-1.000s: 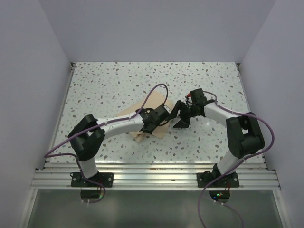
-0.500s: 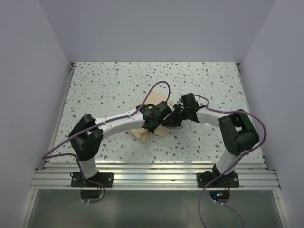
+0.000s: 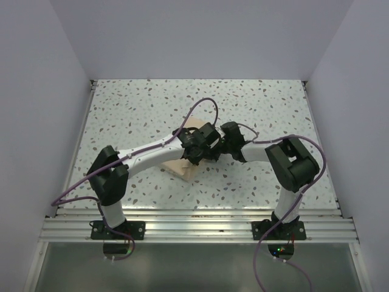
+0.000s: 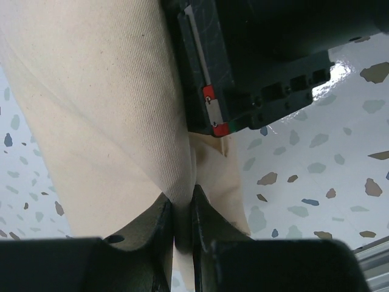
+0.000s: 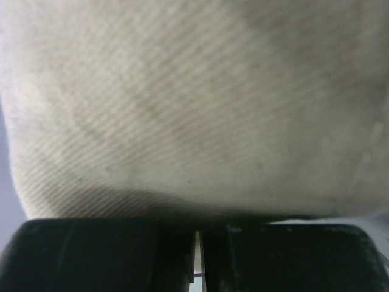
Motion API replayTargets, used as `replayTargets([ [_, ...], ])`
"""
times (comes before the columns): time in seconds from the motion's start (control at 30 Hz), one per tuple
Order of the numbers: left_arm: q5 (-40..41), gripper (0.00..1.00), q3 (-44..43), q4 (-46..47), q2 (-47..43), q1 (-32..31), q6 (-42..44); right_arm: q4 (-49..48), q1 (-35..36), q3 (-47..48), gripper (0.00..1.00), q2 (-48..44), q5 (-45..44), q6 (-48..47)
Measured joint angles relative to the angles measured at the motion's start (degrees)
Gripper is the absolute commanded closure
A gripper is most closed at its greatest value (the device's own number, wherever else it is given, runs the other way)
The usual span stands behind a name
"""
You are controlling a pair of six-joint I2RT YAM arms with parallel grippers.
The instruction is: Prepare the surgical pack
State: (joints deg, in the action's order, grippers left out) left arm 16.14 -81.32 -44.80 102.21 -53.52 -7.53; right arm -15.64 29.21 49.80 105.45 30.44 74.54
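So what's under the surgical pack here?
Only speckled table shows around the pack. The cloth, the left arm and the right arm hide anything directly beneath it or wrapped inside.

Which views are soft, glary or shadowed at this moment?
Right wrist view: the surgical pack fills the frame, soft and slightly blurred, falling into shadow near the dark fingers. Left wrist view: cloth weave sharp, bright glare on the table. Top external view: even light, sharp, only soft shadows.
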Motion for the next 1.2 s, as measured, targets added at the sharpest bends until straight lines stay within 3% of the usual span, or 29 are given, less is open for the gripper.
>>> replayTargets([
  [0.17,-0.5,1.00,-0.4,-0.8,0.1,0.5,0.3,-5.4,1.5,0.0,0.92,2.3,-1.3,2.9],
  [0.27,-0.6,1.00,-0.4,-1.0,0.3,0.7,0.3,-7.7,1.7,0.2,0.85,4.2,-0.8,4.1],
  [0.33,-0.5,1.00,-0.4,-1.0,0.4,0.7,0.3,-10.9,1.7,0.2,0.73,5.7,0.3,5.2],
  [0.47,0.1,1.00,0.5,-0.6,0.4,1.3,0.5,-26.1,1.7,-0.2,0.68,11.8,4.9,10.9],
  [0.57,0.6,1.00,1.2,-0.3,0.3,1.7,0.8,-36.9,1.8,-0.3,0.72,16.3,6.7,15.6],
  [0.63,0.8,1.00,1.5,-0.2,0.3,1.7,1.0,-38.9,1.9,-0.3,0.76,17.1,6.8,16.5],
  [0.73,0.8,1.00,1.6,-0.1,0.3,1.7,1.1,-35.3,1.6,-0.2,1.00,15.6,5.9,14.3],
  [1.2,0.6,1.00,3.5,2.6,-0.7,2.2,1.2,-23.2,0.5,5.0,1.00,14.4,2.9,7.5],
])
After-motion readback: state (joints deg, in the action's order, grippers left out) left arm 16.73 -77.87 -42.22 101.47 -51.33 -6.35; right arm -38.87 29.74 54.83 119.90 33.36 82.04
